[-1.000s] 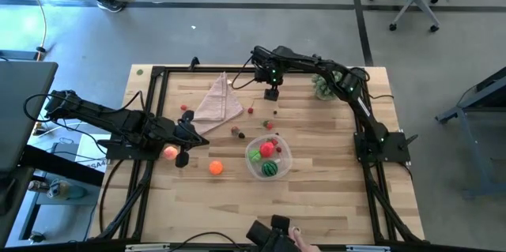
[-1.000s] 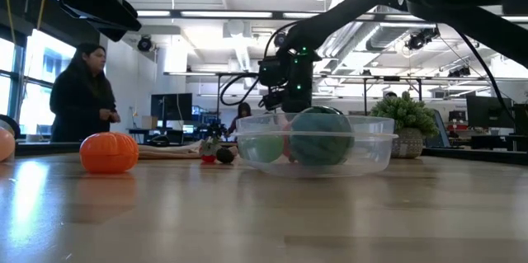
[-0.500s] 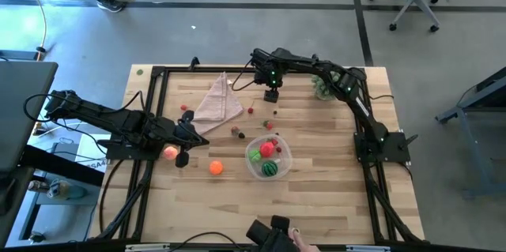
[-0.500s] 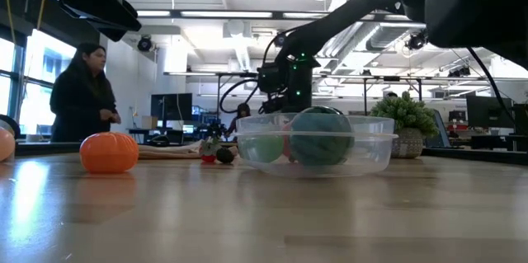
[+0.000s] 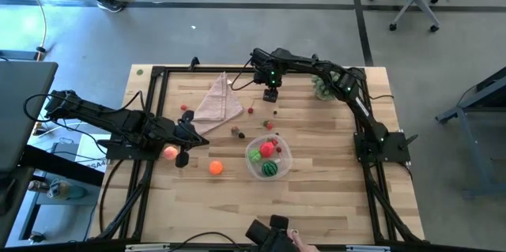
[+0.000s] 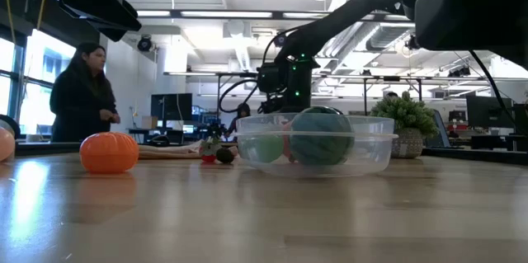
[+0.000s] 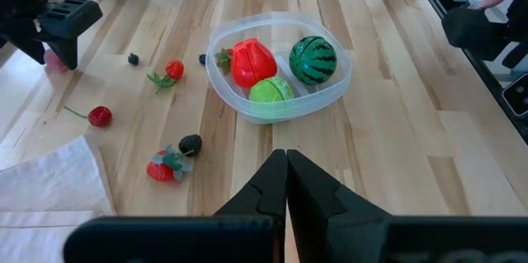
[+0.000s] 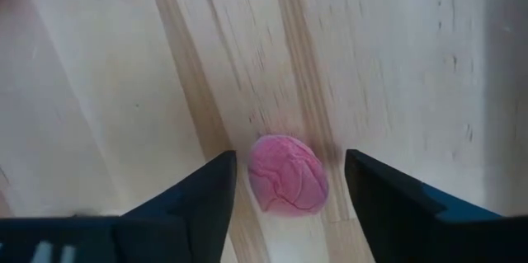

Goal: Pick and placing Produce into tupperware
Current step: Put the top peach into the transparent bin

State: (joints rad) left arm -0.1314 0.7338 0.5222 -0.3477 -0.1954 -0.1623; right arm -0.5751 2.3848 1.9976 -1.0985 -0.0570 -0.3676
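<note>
Moved: right gripper (image 8: 285, 182) had dropped lower at upper centre, fingers narrowing around pink berry (image 8: 288, 174), gaps both sides.
Left gripper (image 7: 286, 164): closed, empty, lower centre.
Tupperware (image 5: 286, 157): frame centre, holding melon (image 5: 270, 169).

Bright overhead room lights; glare on floor at left; right wrist view soft.

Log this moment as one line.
right gripper: open, straddling pink berry | left gripper: shut, idle | tupperware: three fruits
</note>
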